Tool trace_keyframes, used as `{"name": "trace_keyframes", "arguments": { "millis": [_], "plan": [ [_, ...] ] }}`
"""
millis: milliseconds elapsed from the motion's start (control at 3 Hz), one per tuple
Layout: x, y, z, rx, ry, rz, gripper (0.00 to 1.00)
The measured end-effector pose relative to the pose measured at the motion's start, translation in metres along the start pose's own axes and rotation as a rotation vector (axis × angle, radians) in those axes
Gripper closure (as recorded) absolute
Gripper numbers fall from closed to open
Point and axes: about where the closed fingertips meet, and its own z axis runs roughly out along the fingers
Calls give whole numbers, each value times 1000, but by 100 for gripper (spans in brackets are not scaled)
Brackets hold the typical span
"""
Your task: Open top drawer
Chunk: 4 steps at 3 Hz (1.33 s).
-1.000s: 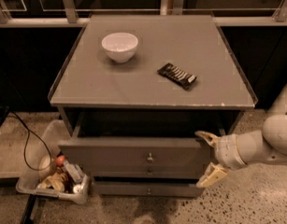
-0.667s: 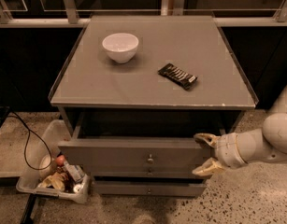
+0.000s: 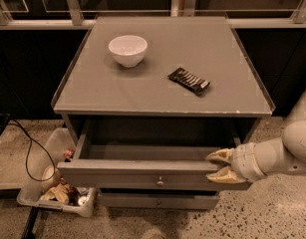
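Note:
The top drawer (image 3: 137, 174) of the grey cabinet stands pulled out a hand's width, its plain grey inside showing and its small round knob (image 3: 160, 181) at the centre of the front. My gripper (image 3: 221, 166) is at the right end of the drawer front. One finger (image 3: 218, 156) lies over the top rim on the inside and the other finger (image 3: 223, 176) against the outer face, closed onto the front panel. My pale arm (image 3: 287, 151) reaches in from the right.
A white bowl (image 3: 127, 50) and a dark snack bar (image 3: 189, 80) lie on the cabinet top (image 3: 162, 98). A slimmer drawer front (image 3: 157, 200) sits below. A plastic bin of litter (image 3: 58, 193) and a black cable (image 3: 28, 156) lie on the floor at the left.
My gripper's fingers have drawn together from a wide spread onto the right end of the drawer front. The drawer was shut in the earlier frames and stands open now.

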Motion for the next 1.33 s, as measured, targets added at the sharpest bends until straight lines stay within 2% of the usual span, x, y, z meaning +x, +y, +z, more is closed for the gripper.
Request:
{"name": "trace_keyframes", "arguments": {
  "millis": [333, 667, 1333],
  "plan": [
    [-1, 0, -1, 0, 0, 0, 100],
    [-1, 0, -1, 0, 0, 0, 81],
    [-3, 2, -3, -13, -23, -1, 35]
  ]
}}
